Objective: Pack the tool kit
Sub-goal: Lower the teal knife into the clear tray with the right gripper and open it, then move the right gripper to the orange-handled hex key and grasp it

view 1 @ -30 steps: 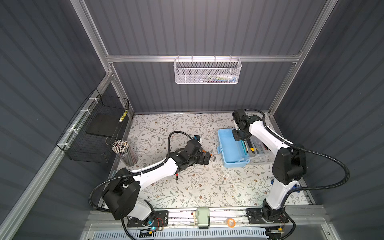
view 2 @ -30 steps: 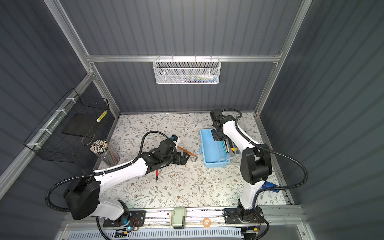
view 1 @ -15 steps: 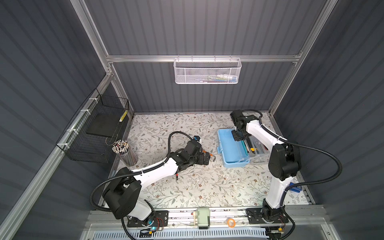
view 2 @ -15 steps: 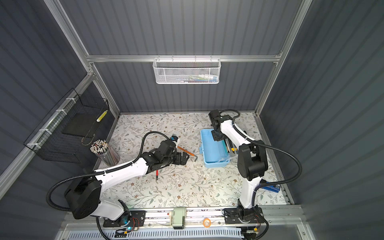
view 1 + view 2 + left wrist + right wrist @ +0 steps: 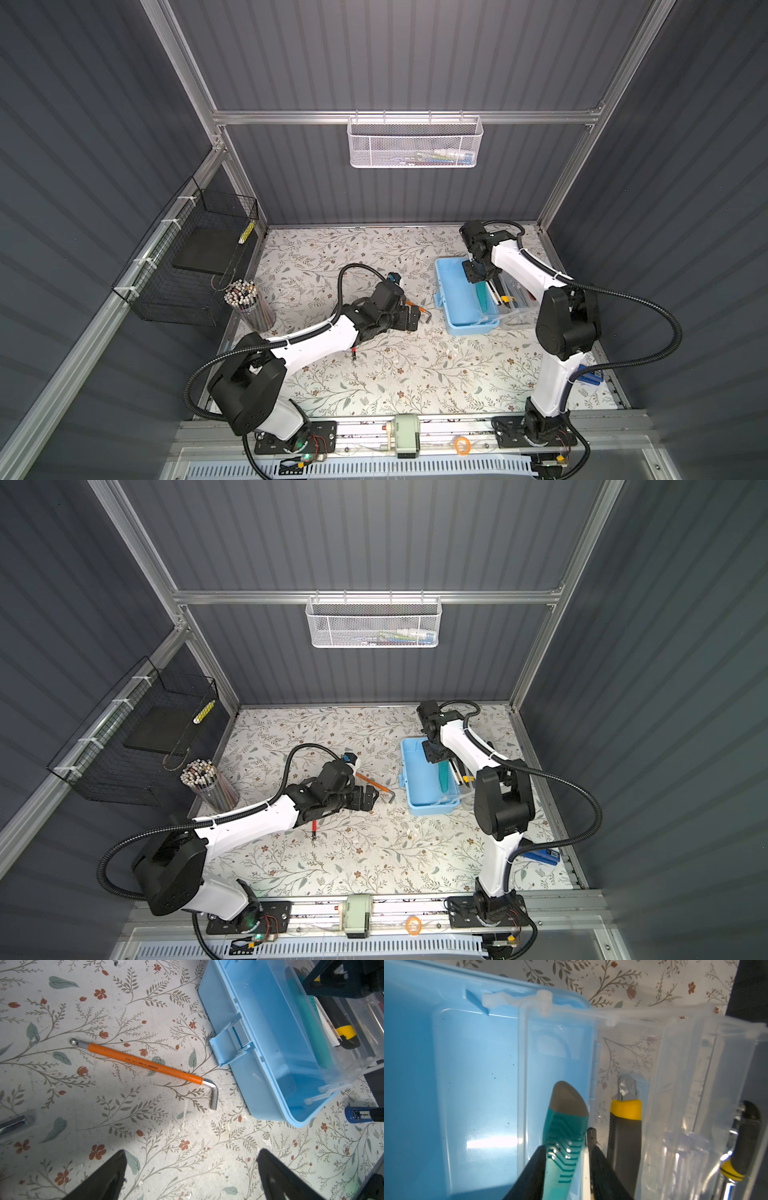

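1. The blue box (image 5: 459, 307) lies open on the right of the table (image 5: 374, 374), with its clear lid (image 5: 517, 303) folded flat beside it.
2. A teal-handled tool (image 5: 564, 1126) sits in the box by the hinge. The right jaws flank it, but I cannot tell whether they grip it or have let go.
3. That arm has barely shifted, so the placing seems nearly finished.
4. The left jaws stay wide open and empty near the orange hex key (image 5: 145, 1065), which lies beside the box and is probably next.

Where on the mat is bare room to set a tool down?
Free: the wide front strip of mat between blue box and front rail; also the back strip along the rear wall. Crowded: between left claw and box, where the hex key lies.
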